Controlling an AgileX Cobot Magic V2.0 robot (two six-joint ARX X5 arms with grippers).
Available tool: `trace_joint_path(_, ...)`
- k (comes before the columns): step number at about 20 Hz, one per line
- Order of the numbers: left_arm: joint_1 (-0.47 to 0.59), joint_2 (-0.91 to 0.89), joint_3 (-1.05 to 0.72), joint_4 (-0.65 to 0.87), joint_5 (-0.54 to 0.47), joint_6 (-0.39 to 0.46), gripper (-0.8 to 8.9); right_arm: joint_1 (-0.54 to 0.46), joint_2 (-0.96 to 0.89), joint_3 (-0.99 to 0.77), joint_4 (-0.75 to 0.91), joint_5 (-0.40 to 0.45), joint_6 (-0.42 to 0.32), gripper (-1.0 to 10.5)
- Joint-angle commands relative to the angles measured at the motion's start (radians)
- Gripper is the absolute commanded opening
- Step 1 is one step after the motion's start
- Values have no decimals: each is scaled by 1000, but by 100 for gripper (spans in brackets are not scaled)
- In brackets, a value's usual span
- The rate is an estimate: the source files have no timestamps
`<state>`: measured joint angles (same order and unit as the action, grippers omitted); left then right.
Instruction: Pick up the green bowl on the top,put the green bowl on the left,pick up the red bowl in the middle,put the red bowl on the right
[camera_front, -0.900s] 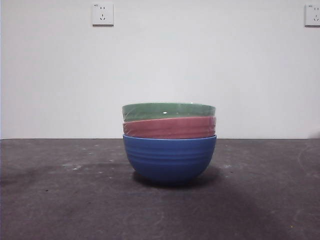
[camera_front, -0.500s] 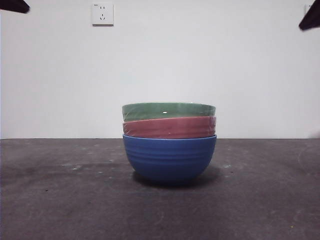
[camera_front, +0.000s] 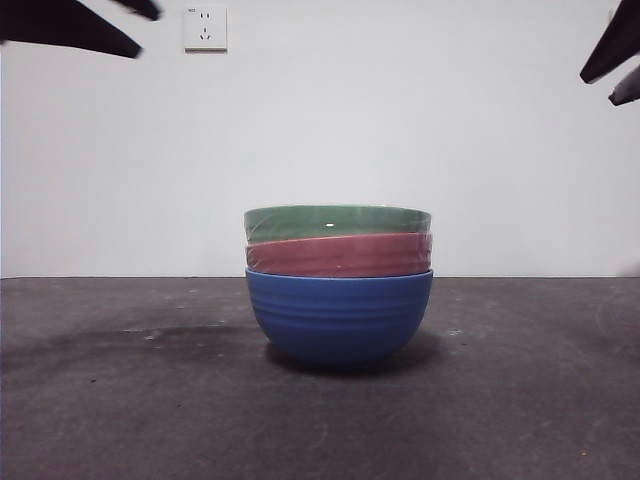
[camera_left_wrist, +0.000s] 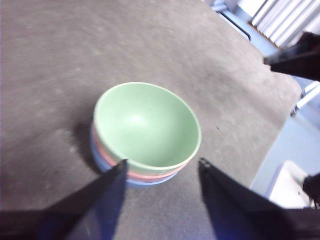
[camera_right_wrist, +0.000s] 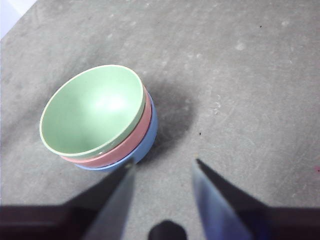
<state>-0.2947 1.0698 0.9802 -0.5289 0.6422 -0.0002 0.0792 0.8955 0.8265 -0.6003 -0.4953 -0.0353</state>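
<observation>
The green bowl (camera_front: 337, 222) sits on top of a stack in the middle of the table. The red bowl (camera_front: 340, 256) is nested under it, inside a blue bowl (camera_front: 339, 318). The stack also shows in the left wrist view, green bowl (camera_left_wrist: 145, 125) uppermost, and in the right wrist view (camera_right_wrist: 92, 110). My left gripper (camera_left_wrist: 161, 167) is open and empty, high above and beside the stack. My right gripper (camera_right_wrist: 163, 164) is open and empty, also high and off to the stack's side. In the front view dark gripper tips show at the top left corner (camera_front: 110, 28) and the top right corner (camera_front: 612, 62).
The dark grey table (camera_front: 120, 400) stretches to both sides of the stack. A white wall with sockets (camera_front: 205, 28) stands behind. The left wrist view shows the table's edge (camera_left_wrist: 280, 130) and floor beyond it.
Both arms have come into the front view at the top corners and grown larger, moving inward. The bowls have not moved.
</observation>
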Motion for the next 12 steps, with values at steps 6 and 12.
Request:
trace_joint_path(6,-297,282,243,-154,-200,204,314,2,1,3,3,-2,4,225)
trace_joint_path(12,-427,490,369,-228,-396,373,314,2,1,3,-4,-2,3,225)
